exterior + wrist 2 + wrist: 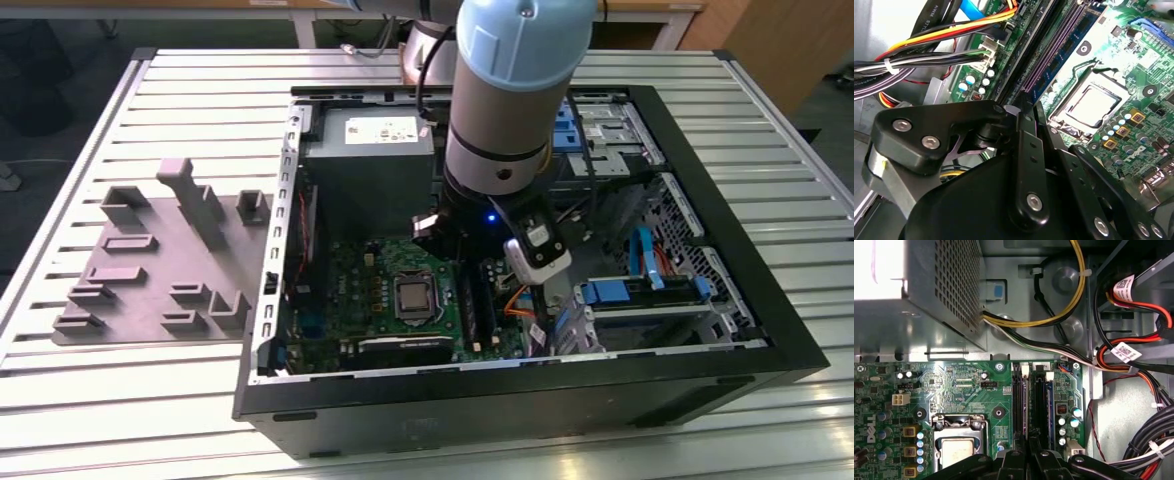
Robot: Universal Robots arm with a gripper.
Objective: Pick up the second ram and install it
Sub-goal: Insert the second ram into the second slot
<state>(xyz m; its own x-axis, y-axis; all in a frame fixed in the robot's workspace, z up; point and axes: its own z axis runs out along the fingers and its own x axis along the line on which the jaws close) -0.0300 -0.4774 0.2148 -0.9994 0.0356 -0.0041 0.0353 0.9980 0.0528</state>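
My gripper (1021, 107) is low inside the open computer case (694, 330), over the memory slots (1017, 405) at the edge of the green motherboard (367, 295). Its fingers (1024, 150) are drawn together on the second ram (1066, 50), a dark blue-green stick with black chips that runs along the slot line away from the fingertips. In the first wrist view the ram (1026, 405) appears edge-on as a thin strip between two black slot rails, straight ahead of the gripper (1029, 452). I cannot tell whether it is fully seated. In the exterior view the gripper (467, 262) hangs below the arm's wrist.
The processor socket (956, 450) lies beside the slots. Bundled cables (1134, 360) run close on the other side, and the grey power supply box (367, 165) stands behind. A grey ridged fixture plate (147, 260) lies on the table at the exterior view's left.
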